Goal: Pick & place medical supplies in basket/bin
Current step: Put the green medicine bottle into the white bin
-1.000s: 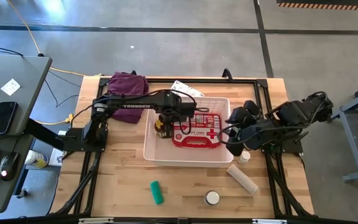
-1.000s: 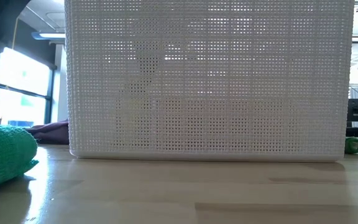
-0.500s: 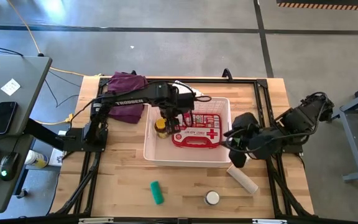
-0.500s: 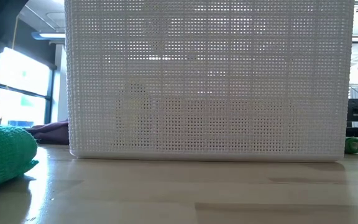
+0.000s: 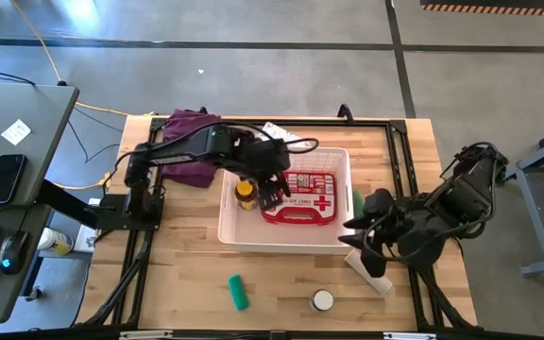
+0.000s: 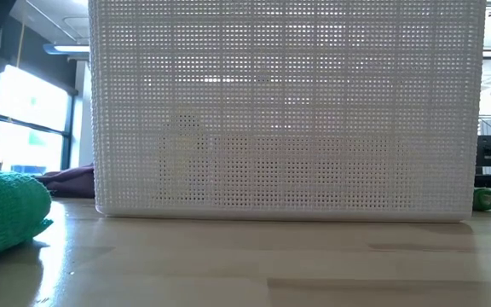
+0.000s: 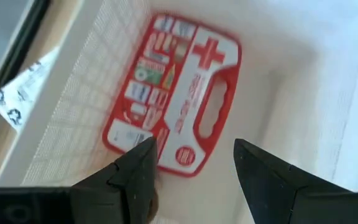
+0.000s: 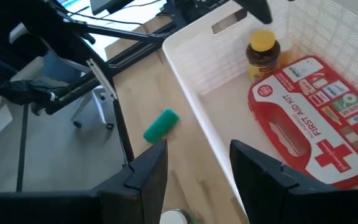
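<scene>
Left end effector (image 5: 274,196) risen off amber bottle (image 5: 245,195), fingers apart, empty, above basket (image 5: 333,236)

overhead, table-level, two wrists, basket (image 5: 284,236) shared

Even, bright daylight fills the overhead view with only soft shadows under the arms on the worktop (image 5: 187,260), while windows at nine o'clock glare in the low view, the green roll (image 6: 2,213) up close is out of focus, and the first-aid pouch (image 7: 173,102) is motion-blurred.
</scene>
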Controlling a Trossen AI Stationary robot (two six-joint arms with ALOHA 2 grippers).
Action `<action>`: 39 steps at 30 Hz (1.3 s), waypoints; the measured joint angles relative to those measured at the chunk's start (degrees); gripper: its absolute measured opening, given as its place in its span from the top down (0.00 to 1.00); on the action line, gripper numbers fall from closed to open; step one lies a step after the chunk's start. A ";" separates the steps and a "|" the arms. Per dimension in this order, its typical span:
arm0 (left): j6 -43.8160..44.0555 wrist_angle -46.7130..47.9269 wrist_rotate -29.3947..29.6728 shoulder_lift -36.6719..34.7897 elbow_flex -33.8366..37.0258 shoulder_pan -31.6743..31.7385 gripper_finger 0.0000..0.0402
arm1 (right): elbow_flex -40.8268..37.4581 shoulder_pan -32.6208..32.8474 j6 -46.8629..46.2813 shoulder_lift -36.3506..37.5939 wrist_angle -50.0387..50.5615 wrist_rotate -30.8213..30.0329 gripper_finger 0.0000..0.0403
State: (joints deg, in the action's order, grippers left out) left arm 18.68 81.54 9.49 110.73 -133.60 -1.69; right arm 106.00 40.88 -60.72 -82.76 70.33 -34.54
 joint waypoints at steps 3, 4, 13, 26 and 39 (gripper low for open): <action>2.59 -1.56 -0.59 -0.73 0.02 -0.47 0.39 | 0.01 -0.58 2.72 -0.02 -0.11 -0.01 0.59; 3.28 -1.71 -1.10 -1.08 0.02 -0.86 0.39 | 0.01 -0.80 2.89 -0.02 -0.43 0.06 0.59; 5.20 -4.93 -0.95 -5.78 0.00 -4.46 0.39 | 0.01 -3.09 5.08 -1.84 -5.81 0.35 0.59; 9.05 -13.91 -0.77 -14.90 -0.04 -7.67 0.39 | -0.01 -4.70 -0.34 -8.39 -17.08 2.50 0.59; 13.14 -14.51 12.10 -16.55 0.00 -25.11 0.39 | -0.01 -4.54 -4.91 -15.97 -26.74 5.58 0.59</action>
State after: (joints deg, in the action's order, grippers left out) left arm 31.82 67.03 21.59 94.17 -133.60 -26.79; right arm 106.00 36.35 -65.64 -98.73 43.59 -28.96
